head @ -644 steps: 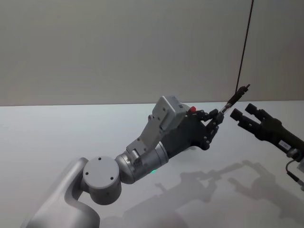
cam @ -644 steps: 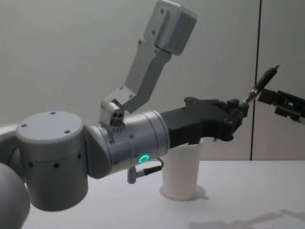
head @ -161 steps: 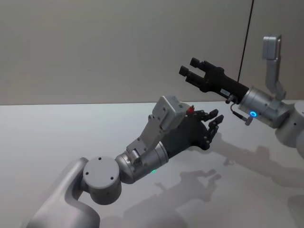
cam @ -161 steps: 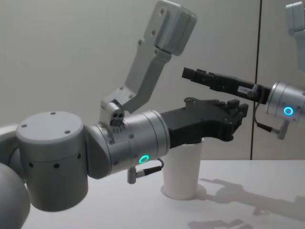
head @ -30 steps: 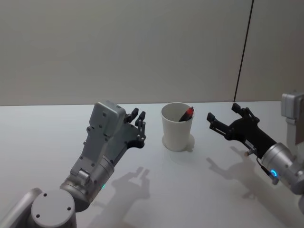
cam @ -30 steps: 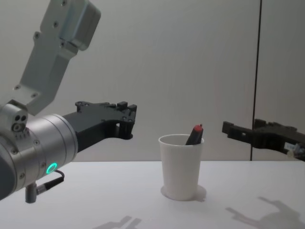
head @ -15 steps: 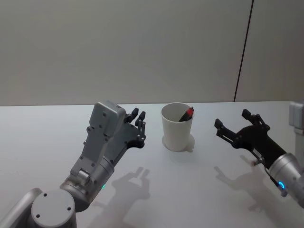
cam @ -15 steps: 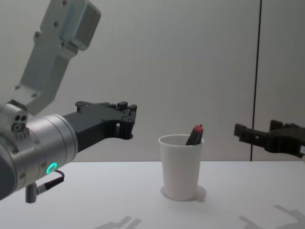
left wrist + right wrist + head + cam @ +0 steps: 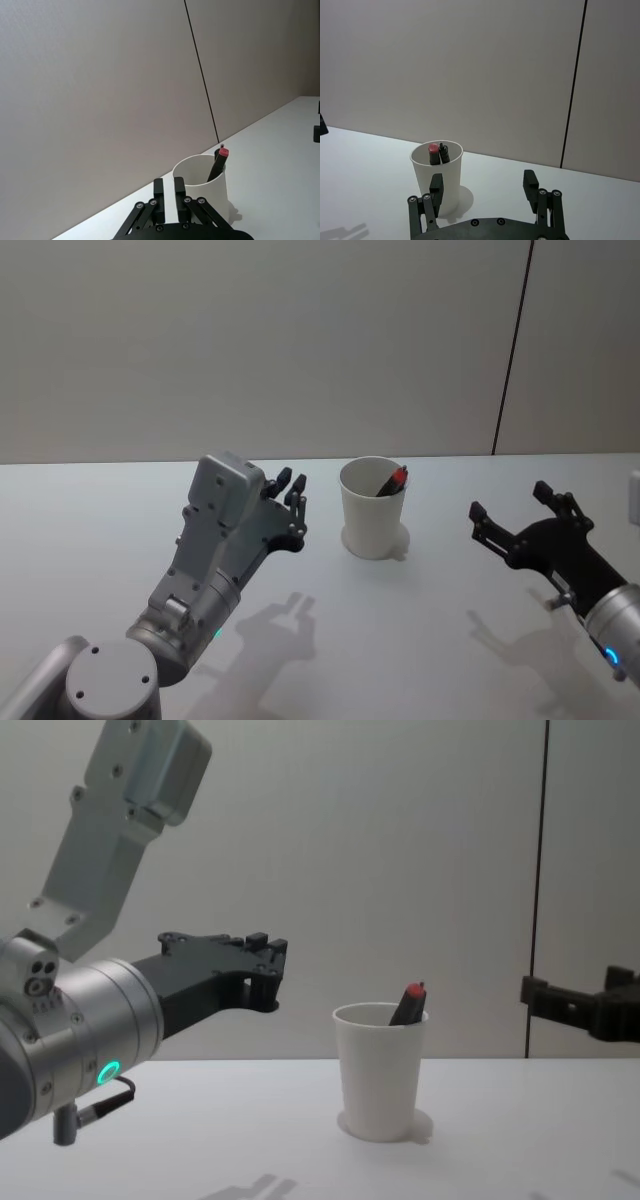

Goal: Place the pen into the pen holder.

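Two pens stand tilted inside the cup (image 9: 372, 508) on the table (image 9: 90, 510), one with its red end up. The left gripper (image 9: 291, 502), apparently closed and empty, is nearer; the right gripper (image 9: 520, 517), spread open, sits farther off.

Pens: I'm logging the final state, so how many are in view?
2. Two pens stand tilted inside the pen holder, their ends, one red and one black, poking above the rim. Others lower in the cup could be hidden.
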Controlling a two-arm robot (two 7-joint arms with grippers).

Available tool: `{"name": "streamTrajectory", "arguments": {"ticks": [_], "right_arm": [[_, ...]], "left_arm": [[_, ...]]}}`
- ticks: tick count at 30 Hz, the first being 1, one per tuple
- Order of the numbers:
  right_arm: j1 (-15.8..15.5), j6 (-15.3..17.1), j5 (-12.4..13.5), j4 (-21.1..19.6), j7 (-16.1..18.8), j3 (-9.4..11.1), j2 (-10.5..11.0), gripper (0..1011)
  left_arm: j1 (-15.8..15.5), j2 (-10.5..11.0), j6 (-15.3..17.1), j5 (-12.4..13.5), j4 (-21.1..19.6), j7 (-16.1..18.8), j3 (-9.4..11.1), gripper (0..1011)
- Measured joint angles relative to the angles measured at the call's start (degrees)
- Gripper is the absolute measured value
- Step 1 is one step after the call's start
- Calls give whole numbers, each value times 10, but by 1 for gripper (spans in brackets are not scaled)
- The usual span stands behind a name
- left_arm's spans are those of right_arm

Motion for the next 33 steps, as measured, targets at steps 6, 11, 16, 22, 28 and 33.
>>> {"name": "streamTrajectory", "arguments": {"ticks": [6,11,16,22,28,33], "right_arm": [[-29,12,-8,-43,-27,3,8,1001],[-47,19,-13,-69,-43,5,12,1001],[-53,22,-15,-77,-48,6,14,1001],[-53,22,-15,-77,-49,6,14,1001],[-53,22,-15,-77,-49,5,13,1001],[-53,22,-15,-77,-49,5,13,1001]], "left_arm": [[0,0,0,0,0,0,0,132],[0,0,0,0,0,0,0,131],[0,0,0,0,0,0,0,132],[0,0,0,0,0,0,0,131],[0,0,0,0,0,0,0,132],[0,0,0,0,0,0,0,131]]}}
